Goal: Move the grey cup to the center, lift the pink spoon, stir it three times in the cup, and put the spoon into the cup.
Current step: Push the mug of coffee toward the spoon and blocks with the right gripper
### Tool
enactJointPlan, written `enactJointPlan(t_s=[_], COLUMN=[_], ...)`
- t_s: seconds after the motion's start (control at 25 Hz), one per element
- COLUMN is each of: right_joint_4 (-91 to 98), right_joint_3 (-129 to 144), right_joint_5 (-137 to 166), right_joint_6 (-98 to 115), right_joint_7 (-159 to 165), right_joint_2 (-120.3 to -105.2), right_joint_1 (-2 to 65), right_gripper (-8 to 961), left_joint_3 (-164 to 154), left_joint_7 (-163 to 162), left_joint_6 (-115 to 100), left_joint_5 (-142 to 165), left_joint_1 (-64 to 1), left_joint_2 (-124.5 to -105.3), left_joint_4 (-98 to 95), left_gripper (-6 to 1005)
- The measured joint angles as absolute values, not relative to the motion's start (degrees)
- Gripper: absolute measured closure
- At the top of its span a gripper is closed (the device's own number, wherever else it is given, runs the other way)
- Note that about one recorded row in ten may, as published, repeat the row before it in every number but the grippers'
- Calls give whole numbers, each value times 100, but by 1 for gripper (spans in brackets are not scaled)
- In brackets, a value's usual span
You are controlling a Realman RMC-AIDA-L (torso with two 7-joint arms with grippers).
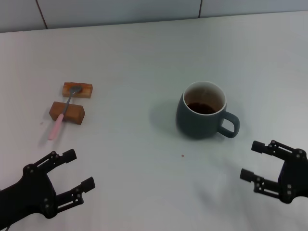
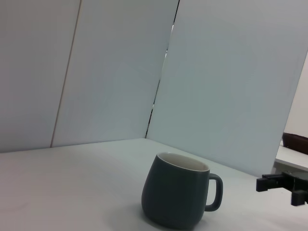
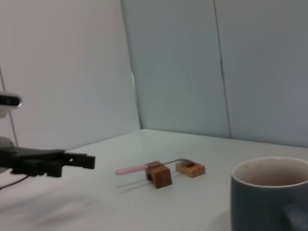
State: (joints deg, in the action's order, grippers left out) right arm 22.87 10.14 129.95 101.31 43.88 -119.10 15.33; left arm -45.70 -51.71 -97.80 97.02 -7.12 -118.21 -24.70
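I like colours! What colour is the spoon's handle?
Pale pink; the pink spoon shows best in the head view.

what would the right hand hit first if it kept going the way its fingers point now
Probably nothing: the open right hand points toward the robot's left, across bare white table, passing in front of the rounded dark grey ceramic mug. Depth is uncertain.

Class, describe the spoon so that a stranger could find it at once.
On the white table, look to the robot's left, away from the cup. Two small brown blocks sit there, and the spoon lies across them. Its pink handle and silver bowl set it apart.
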Motion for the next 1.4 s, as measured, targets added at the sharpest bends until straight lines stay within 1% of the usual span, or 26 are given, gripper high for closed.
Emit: enactJointPlan(t_s=[0.4, 0.6, 0.8, 1.08, 1.16, 1.28, 1.4], right_joint_4=[2352, 2297, 2279, 2306, 2303, 2279, 2274], right_joint_3=[729, 696, 694, 907, 1157, 1534, 2029], right_joint_5=[12319, 11728, 11570, 11619, 11629, 11627, 11597], right_joint_6=[10032, 9751, 9436, 8707, 8427, 8100, 7766], right_joint_7=[4550, 3752, 3505, 3441, 3416, 3328, 3158], right_joint_2=[-11918, -11943, -11940, -11919, -11918, -11926, -11946], right_joint_1=[1542, 1566, 1742, 2195, 2313, 2409, 2479], right_gripper=[324, 559, 764, 822, 838, 838, 837], left_joint_3=[-4570, -4570, -4570, -4570, -4569, -4548, -4490], left_joint_7=[-5192, -5197, -5194, -5179, -5175, -5173, -5192], left_joint_6=[-9782, -9782, -9782, -9792, -9791, -9790, -9798], left_joint_5=[9702, 9703, 9704, 9703, 9703, 9703, 9703], left_joint_1=[-712, -712, -720, -721, -723, -728, -730], left_joint_2=[-11821, -11821, -11821, -11821, -11822, -11821, -11821], left_joint_4=[-2482, -2487, -2486, -2489, -2484, -2486, -2503], left_gripper=[147, 148, 149, 150, 172, 204, 204])
